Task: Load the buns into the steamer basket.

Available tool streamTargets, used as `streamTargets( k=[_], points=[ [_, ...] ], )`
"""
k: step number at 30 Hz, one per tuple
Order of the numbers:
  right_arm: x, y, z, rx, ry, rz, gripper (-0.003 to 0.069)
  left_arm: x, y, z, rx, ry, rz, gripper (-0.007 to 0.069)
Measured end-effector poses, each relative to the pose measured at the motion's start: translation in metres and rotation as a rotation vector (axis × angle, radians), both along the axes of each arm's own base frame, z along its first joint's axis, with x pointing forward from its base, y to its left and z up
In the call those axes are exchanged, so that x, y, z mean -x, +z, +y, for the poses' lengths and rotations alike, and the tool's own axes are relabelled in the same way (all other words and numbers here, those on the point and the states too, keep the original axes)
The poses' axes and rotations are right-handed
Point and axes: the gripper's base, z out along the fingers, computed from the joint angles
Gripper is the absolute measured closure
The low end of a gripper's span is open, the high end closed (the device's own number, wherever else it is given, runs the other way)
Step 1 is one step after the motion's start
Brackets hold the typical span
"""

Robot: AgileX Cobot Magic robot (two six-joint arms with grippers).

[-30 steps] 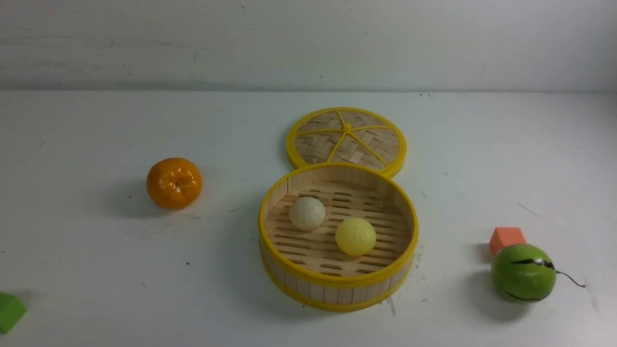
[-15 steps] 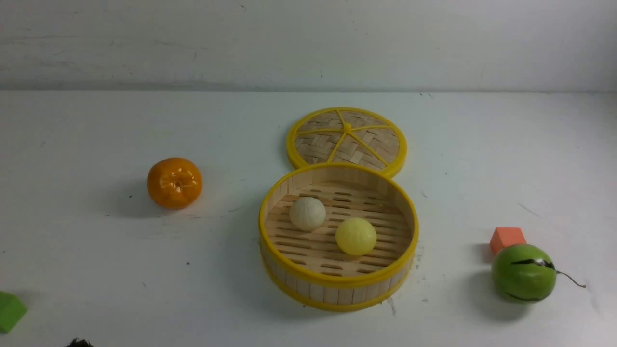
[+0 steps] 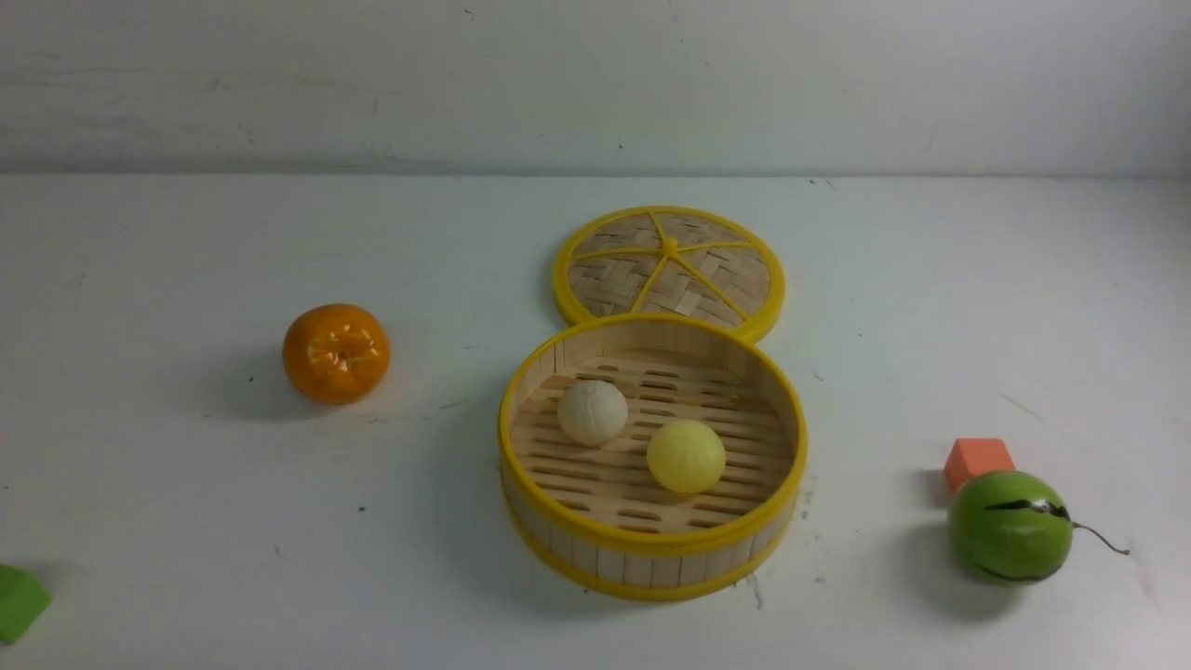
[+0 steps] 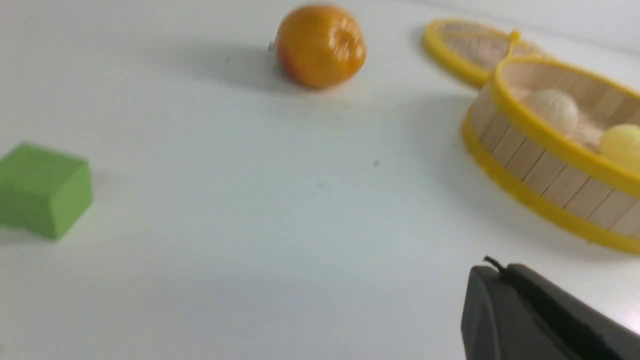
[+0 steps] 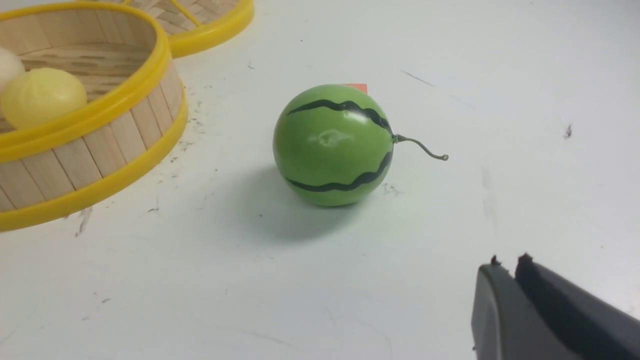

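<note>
Steamer basket [image 3: 780,409] sits at table centre. Both buns rest on its slats, apart: off-white bun [image 3: 593,412] toward 10 o'clock, yellow bun [image 3: 686,456] toward 5 o'clock. Lid [image 3: 669,269] lies flat at 12 o'clock, touching the basket rim.

Left gripper [image 4: 492,290] and right gripper [image 5: 505,285]: each shows only as a dark corner with fingers pressed together, nothing held; left wrist view blurred. Orange block [image 3: 977,460] is partly hidden behind the green ball [image 3: 1010,527]. Green block [image 3: 19,602] is cut by the frame edge.
</note>
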Motion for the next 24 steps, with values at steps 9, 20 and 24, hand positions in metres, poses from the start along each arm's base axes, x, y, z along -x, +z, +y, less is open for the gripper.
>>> streamTargets(
  k=[9,20,24],
  points=[
    [0.0001,0.0001,0.0000,0.000,0.000,-0.001,0.0597,0.0007,-0.0029,0.0000,0.086,0.029,0.047,0.0638],
    [0.0001,0.0001,0.0000,0.000,0.000,-0.001,0.0580,0.0008,-0.0032,0.0000,0.091,0.030,0.051,0.0638],
    [0.0001,0.0001,0.0000,0.000,0.000,-0.001,0.0574,0.0008,-0.0032,0.0000,0.091,0.030,0.051,0.0638]
  ],
)
